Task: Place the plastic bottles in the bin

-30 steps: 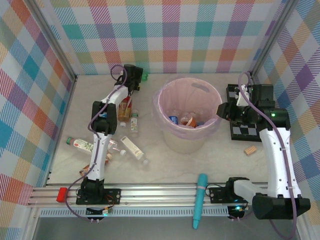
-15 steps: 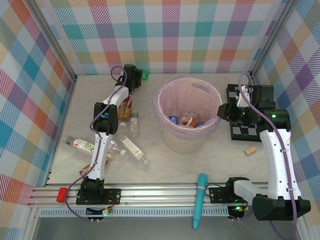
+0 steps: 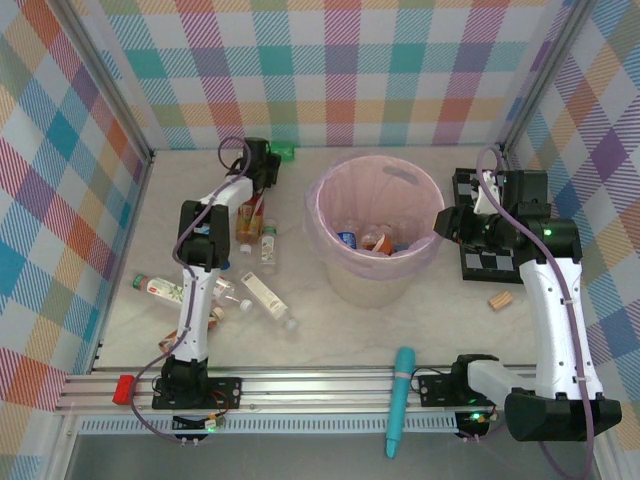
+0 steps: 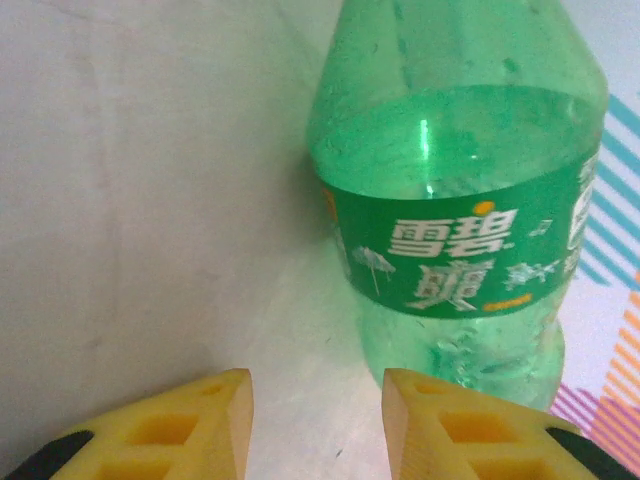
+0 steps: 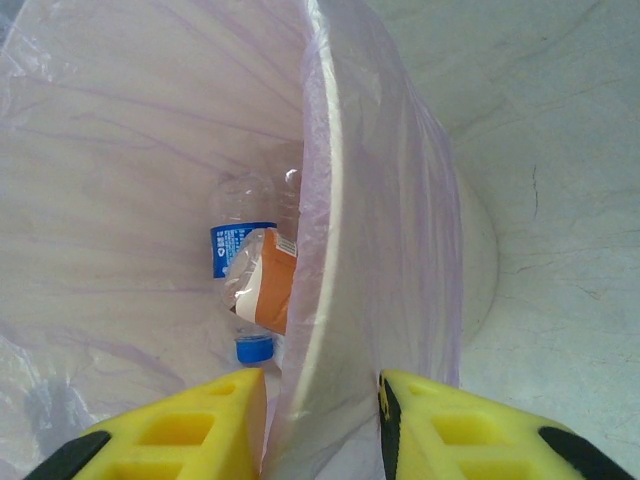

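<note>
A green bottle (image 4: 450,200) with a green label lies just beyond my left gripper's right fingertip, at the back wall (image 3: 284,152). My left gripper (image 4: 318,420) (image 3: 268,160) has its jaws drawn in, part open, with a strip of bare table between them and nothing held. My right gripper (image 5: 322,420) (image 3: 440,222) is part open at the right rim of the pink-lined bin (image 5: 320,200) (image 3: 318,215). Bottles (image 5: 262,280) (image 3: 372,240) lie inside the bin. More bottles lie left of the bin: a copper-brown one (image 3: 248,215), a clear one (image 3: 268,245) and two near the left arm (image 3: 265,297) (image 3: 160,288).
A checkered board (image 3: 480,262) lies under the right arm, with a small tan piece (image 3: 500,299) in front of it. A teal tube (image 3: 400,400) rests across the front rail well to the right of a red block (image 3: 123,389). Plaid walls close the back and sides.
My left gripper has partly closed and its wrist has shifted slightly away from the back wall beside the green bottle. The right arm and the bin have not moved.
</note>
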Controlling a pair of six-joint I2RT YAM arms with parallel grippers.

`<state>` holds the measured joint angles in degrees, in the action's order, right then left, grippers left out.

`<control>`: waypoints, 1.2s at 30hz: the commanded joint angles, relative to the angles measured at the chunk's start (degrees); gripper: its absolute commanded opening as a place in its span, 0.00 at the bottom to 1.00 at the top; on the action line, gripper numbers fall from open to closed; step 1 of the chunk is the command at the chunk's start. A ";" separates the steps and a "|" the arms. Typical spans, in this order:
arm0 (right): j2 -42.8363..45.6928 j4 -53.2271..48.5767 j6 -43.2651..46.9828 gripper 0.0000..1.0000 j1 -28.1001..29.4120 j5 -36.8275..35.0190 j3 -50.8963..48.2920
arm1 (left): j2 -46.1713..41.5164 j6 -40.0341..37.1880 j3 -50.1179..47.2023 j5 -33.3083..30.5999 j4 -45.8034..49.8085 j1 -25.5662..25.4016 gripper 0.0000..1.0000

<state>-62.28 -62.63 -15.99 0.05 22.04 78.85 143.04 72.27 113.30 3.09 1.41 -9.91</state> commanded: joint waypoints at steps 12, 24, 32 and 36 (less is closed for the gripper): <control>1.86 -0.64 0.25 0.35 0.19 1.46 0.34 | -12.52 -8.87 -6.14 -5.50 2.89 2.87 0.92; 0.71 -0.75 0.51 0.35 0.20 0.45 1.18 | -2.31 -7.14 6.00 1.31 4.73 5.17 1.00; 0.67 -0.65 0.19 0.35 0.28 -0.16 0.69 | 7.17 -5.55 19.34 5.85 7.71 5.17 1.00; 0.67 -0.04 -0.14 0.35 0.19 -0.29 0.09 | 11.55 -3.10 25.03 6.75 9.75 4.99 1.00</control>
<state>-61.45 -62.67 -15.99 0.05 21.89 78.85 152.46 66.94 134.50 7.81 8.56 -4.49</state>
